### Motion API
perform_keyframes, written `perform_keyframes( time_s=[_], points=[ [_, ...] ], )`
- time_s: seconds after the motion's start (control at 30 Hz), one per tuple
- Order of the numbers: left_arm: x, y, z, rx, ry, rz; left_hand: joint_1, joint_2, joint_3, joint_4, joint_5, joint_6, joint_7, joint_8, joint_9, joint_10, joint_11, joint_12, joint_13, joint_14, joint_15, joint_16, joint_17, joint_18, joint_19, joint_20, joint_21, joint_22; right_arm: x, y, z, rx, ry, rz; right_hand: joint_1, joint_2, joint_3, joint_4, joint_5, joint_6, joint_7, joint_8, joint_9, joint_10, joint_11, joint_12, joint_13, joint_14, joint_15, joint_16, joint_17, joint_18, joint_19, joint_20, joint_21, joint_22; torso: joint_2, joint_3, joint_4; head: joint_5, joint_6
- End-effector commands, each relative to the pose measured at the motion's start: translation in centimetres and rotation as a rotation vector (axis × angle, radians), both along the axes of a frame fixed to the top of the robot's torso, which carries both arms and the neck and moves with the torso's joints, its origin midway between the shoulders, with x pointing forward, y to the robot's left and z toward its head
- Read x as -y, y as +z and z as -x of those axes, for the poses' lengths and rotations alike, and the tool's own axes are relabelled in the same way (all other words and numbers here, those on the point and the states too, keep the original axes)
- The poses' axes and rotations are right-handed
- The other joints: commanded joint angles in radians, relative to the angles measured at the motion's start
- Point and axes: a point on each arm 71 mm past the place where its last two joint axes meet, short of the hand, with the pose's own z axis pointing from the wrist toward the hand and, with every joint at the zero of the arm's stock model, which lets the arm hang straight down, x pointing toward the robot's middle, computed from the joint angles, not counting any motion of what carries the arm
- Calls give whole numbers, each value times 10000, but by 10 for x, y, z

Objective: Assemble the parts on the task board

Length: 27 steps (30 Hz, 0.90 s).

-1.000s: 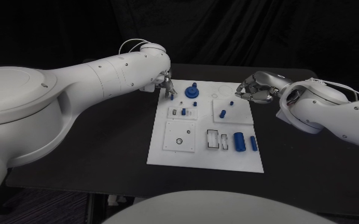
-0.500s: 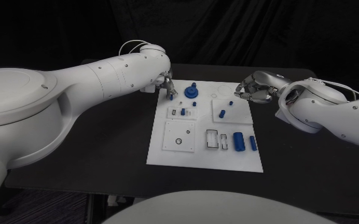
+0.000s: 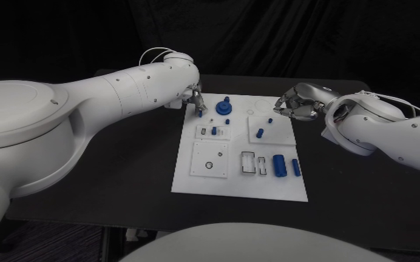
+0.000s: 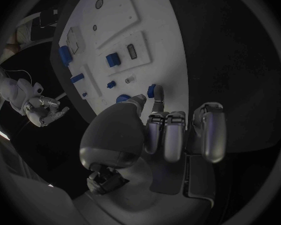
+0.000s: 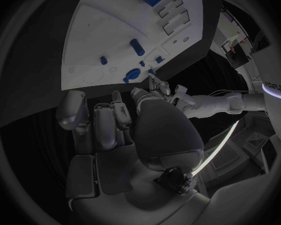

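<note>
The white task board (image 3: pixel 201 180) lies mid-table with several blue parts on it. My left hand (image 3: pixel 193 99) hovers at the board's far left corner and reaches for a small blue peg (image 3: pixel 200 114) with thumb and finger; the left wrist view shows that peg (image 4: pixel 152 91) at the fingertips over the board's edge (image 4: pixel 168 45). My right hand (image 3: pixel 297 107) hangs just off the board's far right edge, fingers curled in with nothing visible in them. A round blue knob (image 3: pixel 224 107) stands beside the left hand, and a blue pin (image 3: pixel 261 133) stands upright in the right block.
Two blue cylinders (image 3: pixel 280 165) (image 3: pixel 297 167) lie at the board's near right, next to open rectangular slots (image 3: pixel 249 162). A square plate with a ring hole (image 3: pixel 210 165) sits near left. Bare black table surrounds the board on all sides.
</note>
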Motion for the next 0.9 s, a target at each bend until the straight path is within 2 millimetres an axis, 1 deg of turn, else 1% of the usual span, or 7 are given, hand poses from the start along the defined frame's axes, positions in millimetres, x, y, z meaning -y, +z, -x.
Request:
perform_keyframes(
  time_s=[0.03,0.53,0.6,0.7,0.8,0.83,0.9],
  points=[
    [1,-1,1,-2,90,6,148,-50,209,-25,28,-83,9,78,55,1081,1,33,2626,1038,24,26,2632,109,-73,24,-79,1996,0,1,0,150,-20,-22,102,15,61,19,70,73,36,-31,-13,-49,-14,-27,215,-30,-14,-13,376,85,-31,29,-42,1372,2,5,9,-13,-2],
    [0,-6,2,-64,191,-90,215,-123,508,-80,13,-151,16,96,144,1081,1,33,2626,1038,22,26,2632,123,-112,19,-141,1976,0,1,0,166,-8,-31,122,8,81,16,109,82,38,-29,-15,-42,-12,-23,217,-28,-14,-13,375,87,-33,28,-56,1369,-1,0,7,-31,-2],
    [0,-6,2,-58,181,-73,241,-146,650,-110,46,-175,15,105,180,1081,3,33,2626,1038,25,26,2632,126,-121,19,-154,1972,0,1,0,168,-9,-31,132,2,92,16,134,86,40,-28,-16,-45,-11,-26,213,-27,-14,-12,376,84,-23,28,-39,1374,0,1,-2,-28,-2],
    [1,-6,2,-32,160,-21,278,-234,978,-173,81,-210,14,127,254,1081,-3,33,2626,1038,29,26,2632,126,-121,14,-152,1974,0,1,0,168,-11,-29,132,2,92,16,134,86,40,-28,-16,-45,-11,-26,213,-27,-14,-12,376,84,-23,28,-39,1374,-1,-2,-5,-35,-2],
    [1,-6,2,-15,135,25,242,-431,1534,-248,295,-237,13,183,386,1081,-2,33,2626,1038,18,26,2632,126,-125,13,-158,1973,0,1,0,164,-11,-26,145,3,108,15,159,96,41,-24,-17,-41,-11,-23,214,-27,-13,-14,373,88,-30,28,-59,1369,-3,1,4,-43,-2],
    [1,-6,2,-12,126,38,211,-533,1771,-291,430,-245,9,217,457,1081,-5,33,2626,1038,16,26,2632,127,-130,12,-166,1971,0,1,0,162,-11,-24,145,3,108,15,159,96,41,-24,-17,-41,-11,-23,214,-27,-13,-14,373,88,-30,28,-59,1369,-5,3,10,-45,-2],
    [1,-6,2,-3,106,74,144,-692,2193,-385,555,-270,3,278,595,1081,-11,33,2626,1038,15,26,2632,131,-138,5,-178,1967,0,1,0,159,-12,-22,159,4,124,14,179,113,41,-17,-16,-41,-9,-24,212,-25,-13,-12,374,87,-26,28,-56,1370,-6,5,8,-38,-2]
  ],
)
